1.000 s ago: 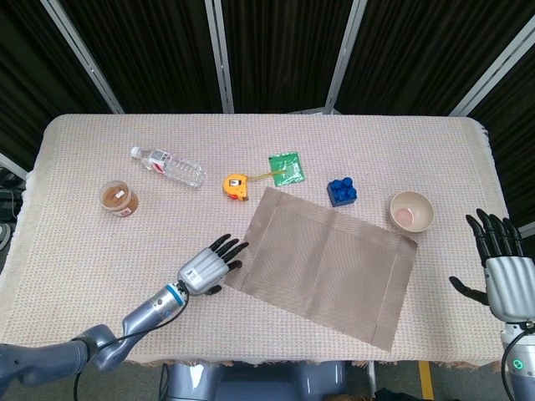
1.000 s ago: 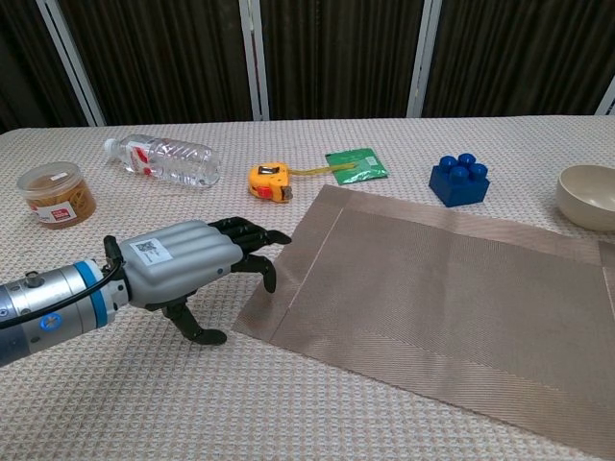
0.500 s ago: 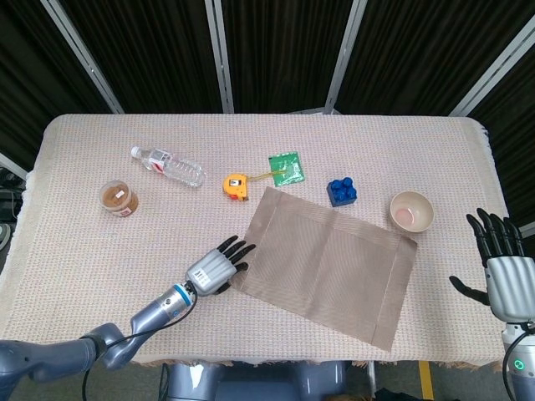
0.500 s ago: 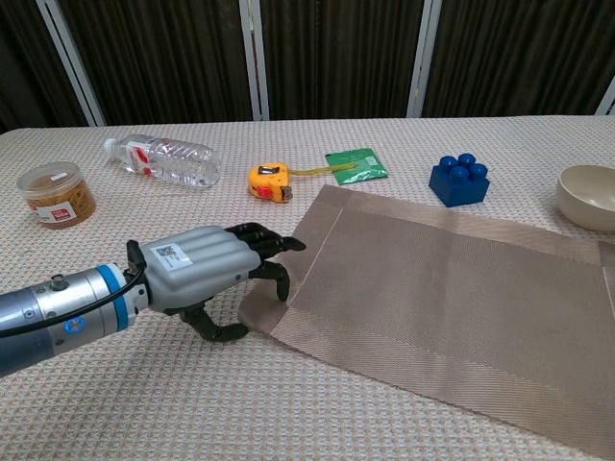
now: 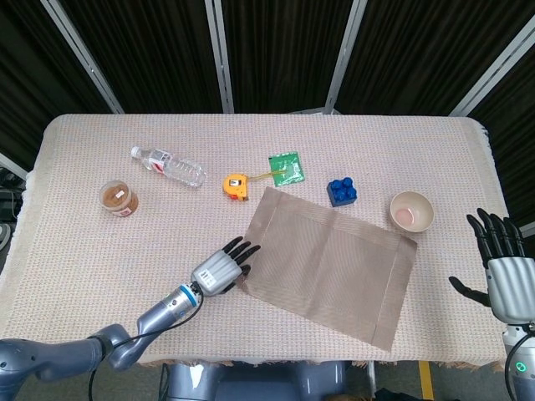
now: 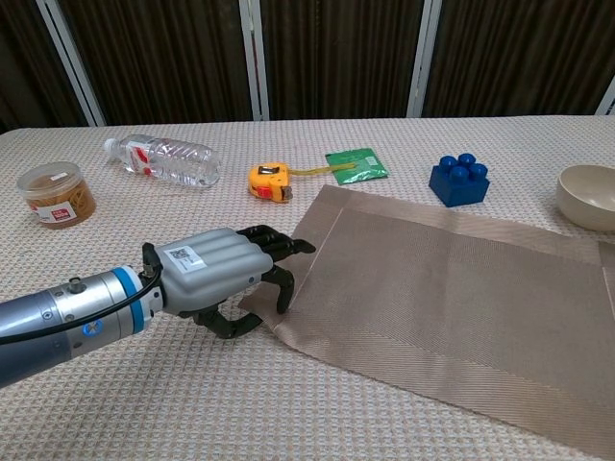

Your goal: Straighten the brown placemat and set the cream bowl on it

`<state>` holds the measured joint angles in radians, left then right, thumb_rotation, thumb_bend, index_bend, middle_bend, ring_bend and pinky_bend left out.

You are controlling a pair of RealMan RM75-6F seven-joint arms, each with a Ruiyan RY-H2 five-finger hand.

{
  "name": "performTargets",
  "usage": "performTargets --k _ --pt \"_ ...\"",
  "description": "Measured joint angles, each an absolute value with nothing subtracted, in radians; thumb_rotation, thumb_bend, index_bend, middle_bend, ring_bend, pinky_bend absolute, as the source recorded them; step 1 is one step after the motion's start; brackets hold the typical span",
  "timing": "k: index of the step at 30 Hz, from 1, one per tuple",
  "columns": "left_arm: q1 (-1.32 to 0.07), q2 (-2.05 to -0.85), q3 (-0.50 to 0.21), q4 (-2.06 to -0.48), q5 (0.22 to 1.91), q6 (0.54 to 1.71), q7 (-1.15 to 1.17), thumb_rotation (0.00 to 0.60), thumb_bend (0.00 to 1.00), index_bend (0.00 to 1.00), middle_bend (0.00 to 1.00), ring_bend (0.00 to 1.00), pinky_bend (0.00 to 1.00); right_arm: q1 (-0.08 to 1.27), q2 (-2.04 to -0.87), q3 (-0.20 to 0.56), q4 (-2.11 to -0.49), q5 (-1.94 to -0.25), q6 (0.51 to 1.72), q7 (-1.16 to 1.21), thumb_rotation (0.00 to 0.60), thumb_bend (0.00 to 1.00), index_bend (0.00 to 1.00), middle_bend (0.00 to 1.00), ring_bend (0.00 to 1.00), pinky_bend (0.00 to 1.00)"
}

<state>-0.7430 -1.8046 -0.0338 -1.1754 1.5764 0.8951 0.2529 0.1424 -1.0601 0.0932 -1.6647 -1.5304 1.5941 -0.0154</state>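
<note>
The brown placemat [image 5: 330, 263] lies skewed on the table, its long side running down to the right; in the chest view the placemat [image 6: 452, 298] fills the middle. My left hand [image 5: 221, 269] is at its near left corner. In the chest view the left hand [image 6: 226, 279] has its fingers over the mat's edge and its thumb curled under the slightly raised corner, pinching it. The cream bowl [image 5: 411, 210] stands upright on the tablecloth just past the mat's far right corner, also seen as the bowl [image 6: 588, 197] at the right edge. My right hand [image 5: 501, 267] hovers off the table's right side, fingers spread, holding nothing.
Behind the mat sit a blue block [image 5: 342, 191], a green packet [image 5: 287, 167] and a yellow tape measure [image 5: 236, 185]. A water bottle [image 5: 168, 166] lies at the far left, with a brown-lidded jar [image 5: 119, 199] near it. The table's front edge [image 5: 251, 361] runs close under the left forearm.
My left hand has slid right onto the mat's near left corner, and its thumb has closed in under the edge, lifting the corner a little. The right hand and bowl have not moved.
</note>
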Motion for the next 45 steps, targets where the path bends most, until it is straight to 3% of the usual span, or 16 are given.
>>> performTargets --k 14,29,45 --pt "-0.742 -1.84 -0.045 -1.156 1.543 0.916 0.218 0.6 0.54 0.66 0.0 0.0 0.0 0.134 -1.055 0.101 -1.67 -1.541 1.594 -0.009 0.6 0.01 0.0 0.0 0.0 0.0" --pt "-0.667 -1.703 -0.021 -1.268 1.532 1.022 0.243 0.6 0.56 0.71 0.0 0.0 0.0 0.121 -1.048 0.098 -1.691 -1.581 1.615 -0.005 0.6 0.01 0.0 0.0 0.0 0.0" --pt "-0.544 -1.438 0.175 -1.54 1.606 1.091 0.316 0.6 0.58 0.74 0.0 0.0 0.0 0.111 -1.039 0.098 -1.712 -1.614 1.633 -0.004 0.6 0.01 0.0 0.0 0.0 0.0"
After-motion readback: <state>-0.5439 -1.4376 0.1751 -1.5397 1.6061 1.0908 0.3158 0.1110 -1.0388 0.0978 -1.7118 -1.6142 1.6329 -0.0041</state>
